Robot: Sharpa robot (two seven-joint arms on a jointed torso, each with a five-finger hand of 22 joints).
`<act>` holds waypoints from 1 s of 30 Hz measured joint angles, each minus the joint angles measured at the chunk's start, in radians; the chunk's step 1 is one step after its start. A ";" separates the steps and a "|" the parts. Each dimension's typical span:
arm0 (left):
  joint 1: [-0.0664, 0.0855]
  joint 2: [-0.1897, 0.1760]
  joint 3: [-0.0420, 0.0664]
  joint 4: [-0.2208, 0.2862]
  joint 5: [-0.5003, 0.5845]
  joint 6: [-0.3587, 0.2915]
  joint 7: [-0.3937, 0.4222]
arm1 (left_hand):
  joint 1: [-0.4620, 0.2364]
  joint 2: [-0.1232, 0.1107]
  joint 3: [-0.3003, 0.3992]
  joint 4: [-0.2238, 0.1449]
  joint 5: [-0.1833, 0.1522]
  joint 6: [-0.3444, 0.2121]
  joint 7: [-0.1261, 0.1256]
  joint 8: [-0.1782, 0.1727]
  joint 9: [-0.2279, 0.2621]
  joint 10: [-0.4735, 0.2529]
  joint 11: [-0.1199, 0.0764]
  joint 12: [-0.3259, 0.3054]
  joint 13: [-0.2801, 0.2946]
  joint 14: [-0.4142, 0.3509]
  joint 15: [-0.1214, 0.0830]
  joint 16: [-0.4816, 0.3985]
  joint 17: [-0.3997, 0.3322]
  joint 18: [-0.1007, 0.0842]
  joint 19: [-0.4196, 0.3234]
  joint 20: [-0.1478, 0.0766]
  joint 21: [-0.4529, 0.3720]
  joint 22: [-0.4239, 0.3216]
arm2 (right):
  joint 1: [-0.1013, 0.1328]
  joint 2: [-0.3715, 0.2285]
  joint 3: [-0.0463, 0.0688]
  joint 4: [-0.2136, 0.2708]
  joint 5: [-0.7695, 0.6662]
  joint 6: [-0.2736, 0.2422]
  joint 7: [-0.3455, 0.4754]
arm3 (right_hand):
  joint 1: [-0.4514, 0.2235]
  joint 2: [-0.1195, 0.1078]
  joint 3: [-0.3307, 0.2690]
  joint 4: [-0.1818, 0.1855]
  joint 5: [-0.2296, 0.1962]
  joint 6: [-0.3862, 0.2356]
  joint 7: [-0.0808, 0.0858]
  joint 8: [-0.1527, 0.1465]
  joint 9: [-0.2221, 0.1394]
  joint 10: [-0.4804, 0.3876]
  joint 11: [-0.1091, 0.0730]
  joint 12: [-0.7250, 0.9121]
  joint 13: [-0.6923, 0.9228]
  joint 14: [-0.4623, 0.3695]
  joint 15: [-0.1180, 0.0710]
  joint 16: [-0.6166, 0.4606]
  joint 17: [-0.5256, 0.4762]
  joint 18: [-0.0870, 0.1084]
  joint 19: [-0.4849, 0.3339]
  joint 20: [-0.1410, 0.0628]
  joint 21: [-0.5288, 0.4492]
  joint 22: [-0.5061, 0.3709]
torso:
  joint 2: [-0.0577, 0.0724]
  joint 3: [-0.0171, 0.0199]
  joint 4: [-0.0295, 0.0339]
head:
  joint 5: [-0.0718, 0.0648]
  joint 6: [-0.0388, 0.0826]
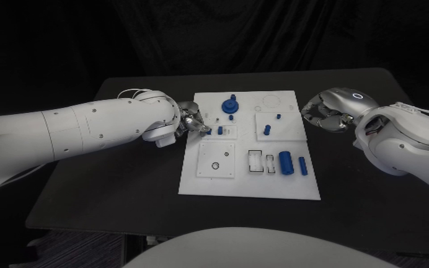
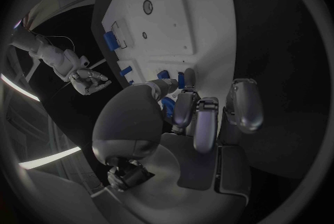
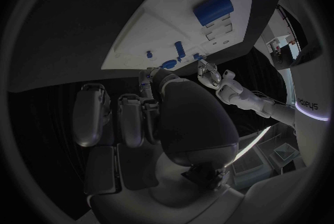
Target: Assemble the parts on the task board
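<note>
Head view: glossy blue cylinder [image 1: 286, 162] on flat white task board [image 1: 250, 187].

This looks like a robotics lab or test room. A black table [image 1: 134, 181] stands against dark curtains [image 1: 224, 20] that close off the background, and a white task board [image 1: 201, 184] with small blue parts [image 1: 286, 162] lies squarely in the middle, laid out like a bench test rather than anything domestic.
</note>
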 measured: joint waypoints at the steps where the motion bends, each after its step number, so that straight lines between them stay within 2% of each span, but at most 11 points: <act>1: 0.000 0.000 0.000 0.000 0.000 0.000 0.000 | 0.000 0.000 0.000 0.000 0.003 0.000 0.000 0.000 0.000 0.000 0.000 0.000 0.000 0.000 0.000 0.000 0.000 0.000 -0.002 0.002 0.000 0.000 | 0.000 0.000 0.000 0.000 0.000 0.000 0.000 | 0.000 0.000 0.000 0.000 0.000 0.000 0.000 0.000 0.000 0.000 0.000 0.000 0.000 0.000 0.000 0.000 0.000 0.000 0.000 0.000 0.000 0.000 | 0.000 0.0000 0.0000 | 0.000 0.000; 16: -0.001 -0.002 0.000 -0.001 0.000 0.008 -0.002 | -0.022 0.012 -0.007 0.007 0.008 0.013 -0.006 0.000 0.001 0.000 0.000 0.000 0.000 0.000 0.000 0.000 0.000 0.000 -0.004 0.004 -0.004 0.000 | 0.000 0.001 0.000 -0.001 0.000 0.001 0.000 | 0.000 0.000 0.003 -0.003 0.007 0.000 0.000 0.000 0.001 0.000 0.000 0.000 0.000 0.000 0.000 0.000 0.000 0.000 0.000 0.000 0.000 0.000 | 0.000 0.0000 -0.0001 | -0.002 0.000; 19: -0.001 -0.001 0.000 -0.002 0.000 0.008 -0.002 | -0.054 0.020 -0.045 0.032 -0.013 0.019 -0.012 0.000 0.000 -0.003 0.000 0.000 0.000 0.000 0.000 0.000 0.000 0.000 -0.004 0.004 -0.006 0.000 | 0.000 0.002 0.000 -0.001 0.000 0.001 0.000 | 0.000 0.000 0.003 -0.003 0.007 0.000 0.000 0.000 0.001 0.000 0.000 0.000 0.000 0.000 0.000 0.000 0.000 0.000 0.000 0.000 0.000 0.000 | 0.000 0.0000 -0.0001 | -0.003 0.000; 30: -0.002 0.004 -0.001 -0.005 0.000 0.012 0.002 | -0.078 0.041 -0.139 0.072 -0.101 0.005 0.002 -0.016 -0.020 -0.009 0.006 0.000 0.000 0.004 0.004 0.000 0.000 0.000 -0.007 0.007 -0.013 0.000 | 0.000 0.003 0.000 -0.002 0.000 0.001 0.000 | 0.000 0.000 0.003 -0.003 0.007 0.000 0.000 0.000 0.001 0.000 0.000 -0.004 0.000 0.000 0.000 0.000 0.000 0.000 0.000 0.000 0.000 0.000 | 0.000 0.0000 -0.0007 | -0.006 0.000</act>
